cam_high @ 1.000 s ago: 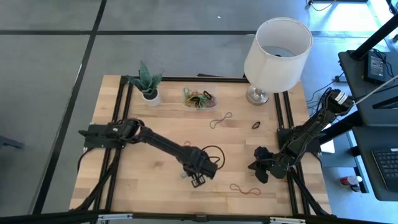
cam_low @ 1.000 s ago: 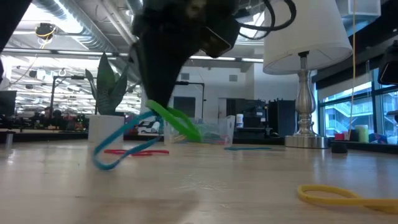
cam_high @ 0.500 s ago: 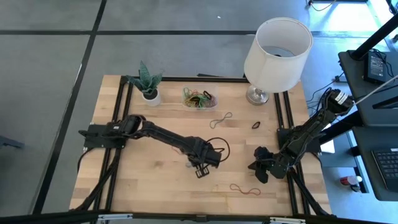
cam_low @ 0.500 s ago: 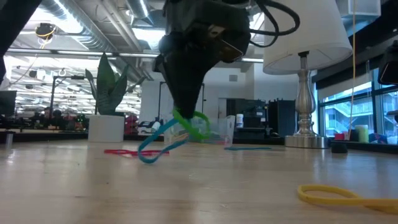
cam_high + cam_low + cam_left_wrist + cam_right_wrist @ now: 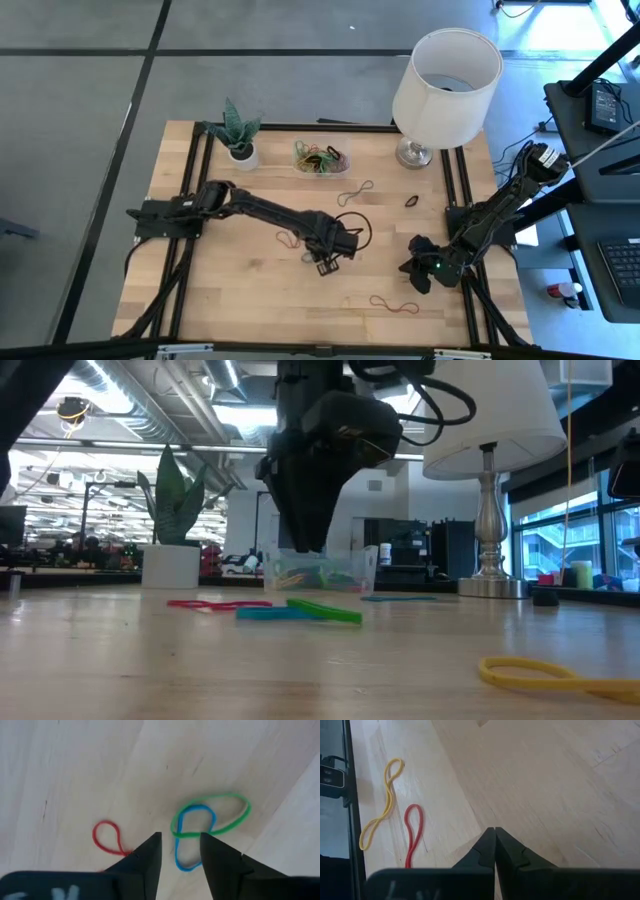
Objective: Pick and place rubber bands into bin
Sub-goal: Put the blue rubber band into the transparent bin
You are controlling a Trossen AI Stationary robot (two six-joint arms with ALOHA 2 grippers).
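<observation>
2 bands, green (image 5: 212,815) and blue (image 5: 192,837), lie loose on the worktop (image 5: 240,290), short of the bin (image 5: 320,158). Left pincer (image 5: 180,851) hovers above them, apart and empty. Right pincer (image 5: 495,842) together, parked. Regrip where the loops cross, lift clear, then carry.

Overhead view evenly lit, bright daylight spilling in at upper right; table (image 5: 250,290) shows soft short shadows under the arms. Low view backlit: ceiling lights and windows at right glare, arm in upper centre reads as near-black silhouette, foreground wood and yellow band (image 5: 560,676) at lower right blurred. Wrist views bright, slightly washed out, dark fingers at bottom edge soft.
</observation>
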